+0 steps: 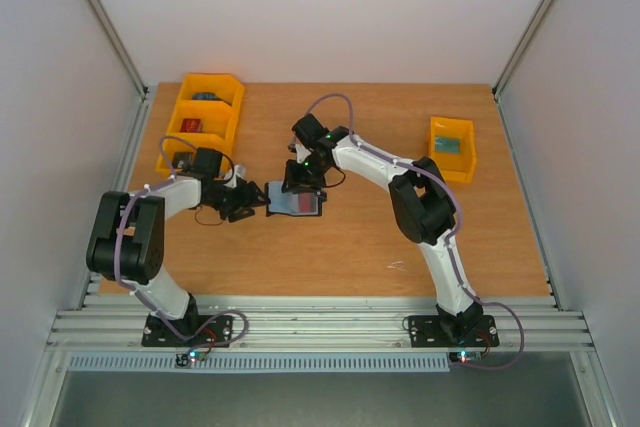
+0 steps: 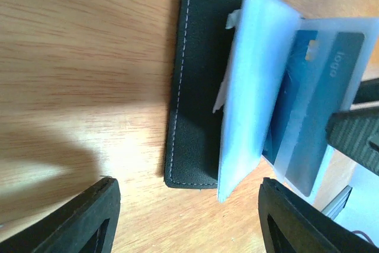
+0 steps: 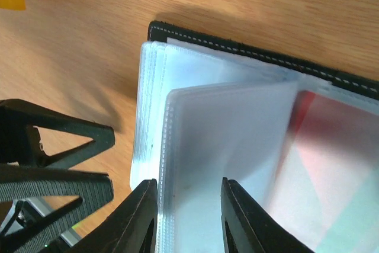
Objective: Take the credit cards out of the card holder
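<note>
Card holder [image 1: 290, 197] is lying open mid-worktop [image 1: 340, 257], with a red credit card [image 1: 304, 205] showing on one panel. Left end effector [image 1: 252, 203] sits right at its left edge, right end effector [image 1: 303, 181] over its far edge. Stacked yellow bins [image 1: 205, 122] are back left, and a lone yellow bin [image 1: 452, 147] is off to the right.

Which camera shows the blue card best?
Left wrist: the blue card sits large behind a clear sleeve, its print readable. From the top, the card holder is tiny, blue only a smudge. Right wrist shows frosted sleeves and a red card, no clear blue.
</note>
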Robot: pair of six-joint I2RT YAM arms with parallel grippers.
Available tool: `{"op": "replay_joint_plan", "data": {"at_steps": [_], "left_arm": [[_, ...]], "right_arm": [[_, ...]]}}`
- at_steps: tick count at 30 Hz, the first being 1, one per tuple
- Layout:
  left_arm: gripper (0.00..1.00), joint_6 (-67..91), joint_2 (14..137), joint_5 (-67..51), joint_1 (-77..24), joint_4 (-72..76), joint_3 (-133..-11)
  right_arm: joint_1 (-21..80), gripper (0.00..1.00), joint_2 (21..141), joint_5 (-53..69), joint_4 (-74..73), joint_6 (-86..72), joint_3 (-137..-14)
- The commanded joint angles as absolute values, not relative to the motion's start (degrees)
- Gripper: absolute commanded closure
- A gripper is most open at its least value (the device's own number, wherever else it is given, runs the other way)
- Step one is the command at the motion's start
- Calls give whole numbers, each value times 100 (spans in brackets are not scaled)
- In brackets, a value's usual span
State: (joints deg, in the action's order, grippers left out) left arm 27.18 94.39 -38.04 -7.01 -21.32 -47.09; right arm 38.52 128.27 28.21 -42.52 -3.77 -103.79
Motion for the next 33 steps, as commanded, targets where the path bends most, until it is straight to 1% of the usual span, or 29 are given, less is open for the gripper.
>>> {"op": "replay_joint_plan", "data": {"at_steps": [1, 8, 12, 15, 19, 21, 23, 25, 26, 33], "left_arm": [[35, 2882, 9328, -3803, -694, -1649, -4585], [34, 2830, 9444, -3705, -694, -1714, -4635], [34, 2839, 9481, -3688, -694, -1686, -4621], [34, 2834, 9574, -3699, -694, -1669, -4631], [35, 2830, 9738, -3753, -694, -1689, -4688], [35, 2822, 9777, -3746, -694, -1702, -4707], [35, 2798, 9789, -3738, -694, -1704, -4702], [35, 2787, 9791, -3744, -703, -1694, -4702], [35, 2782, 9787, -3751, -703, -1696, -4713], [35, 2440, 9366, -3614, -669, -2022, -5049]], "right_arm": [[3769, 71, 12551, 2530, -4633, -395, -10411], [3753, 67, 12443, 2215, -4917, -197, -10446], [3672, 68, 12394, 1949, -5128, -146, -10318], [3633, 72, 12388, 2147, -4845, -230, -10048], [3643, 76, 12467, 2968, -4323, -428, -9947], [3642, 79, 12542, 3179, -4285, -541, -9995], [3641, 85, 12553, 3170, -4272, -580, -9966], [3626, 96, 12560, 3217, -4265, -564, -9928], [3611, 99, 12555, 3286, -4252, -576, -9898], [3440, 99, 12114, 3500, -4046, -657, -9562]]}}
